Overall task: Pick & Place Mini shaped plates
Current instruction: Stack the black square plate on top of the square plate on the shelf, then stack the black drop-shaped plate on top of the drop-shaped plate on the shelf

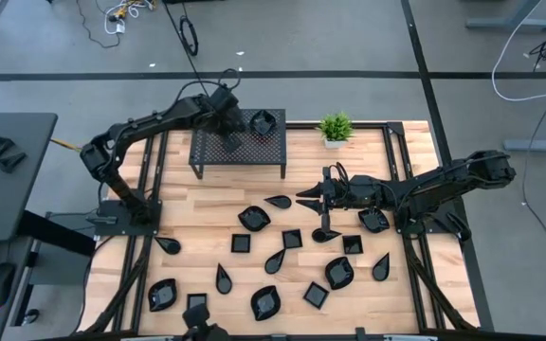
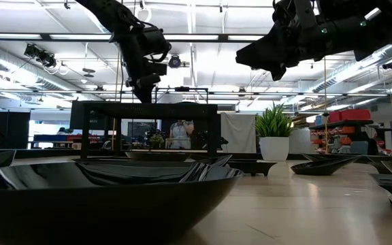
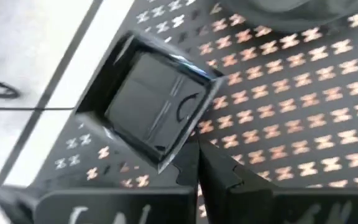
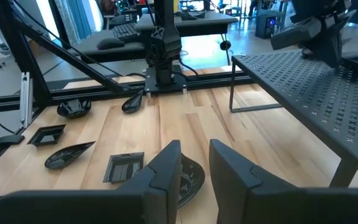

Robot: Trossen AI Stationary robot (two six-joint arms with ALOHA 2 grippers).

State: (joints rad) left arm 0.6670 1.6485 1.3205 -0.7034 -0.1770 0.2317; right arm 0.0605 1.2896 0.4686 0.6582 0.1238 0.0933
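Several small glossy black plates lie scattered on the wooden table (image 1: 207, 227), among them a round one (image 1: 253, 219) and a teardrop one (image 1: 278, 201). One square plate (image 1: 262, 121) rests flat on top of the black mesh rack (image 1: 240, 156); it also shows in the left wrist view (image 3: 148, 106). My left gripper (image 3: 199, 165) is shut and empty just above the rack, beside that plate's corner. My right gripper (image 4: 194, 155) hangs well above the table's middle (image 1: 307, 196), empty, its fingers a narrow gap apart, near a teardrop plate (image 4: 191, 177).
A small green potted plant (image 1: 335, 126) stands at the far edge, right of the rack. More plates (image 1: 373, 220) lie under and beside my right arm. A large plate (image 2: 101, 190) lies close to the low camera. Black frame rails run along both table sides.
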